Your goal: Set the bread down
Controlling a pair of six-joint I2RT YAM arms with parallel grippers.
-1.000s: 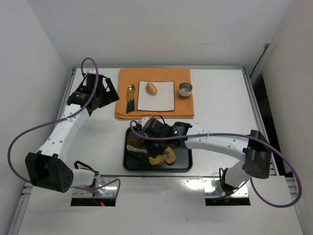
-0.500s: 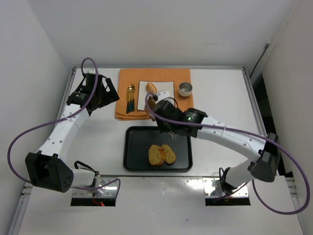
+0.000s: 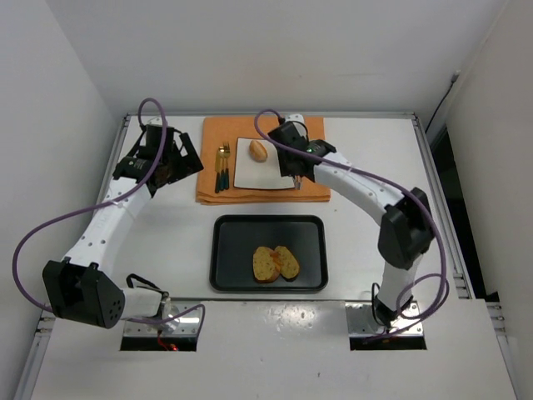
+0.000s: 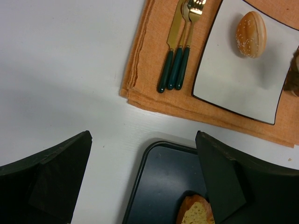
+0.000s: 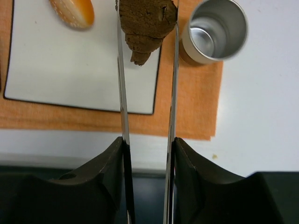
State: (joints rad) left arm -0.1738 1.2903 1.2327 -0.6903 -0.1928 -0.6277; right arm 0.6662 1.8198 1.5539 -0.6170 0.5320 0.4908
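R claw is nearly closed, pinching the dark brown bread across its sides. Bread hangs over the right edge of the plate. Prob. light, soft and crumbly: grip the thick middle w/ min. squeeze. L claw is open and empty, left of plate.

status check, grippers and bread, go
Right gripper shut on dark brown bread chunk, above right edge of white square plate. Left gripper open, empty. Seeded roll on plate; silver metal cup close by.
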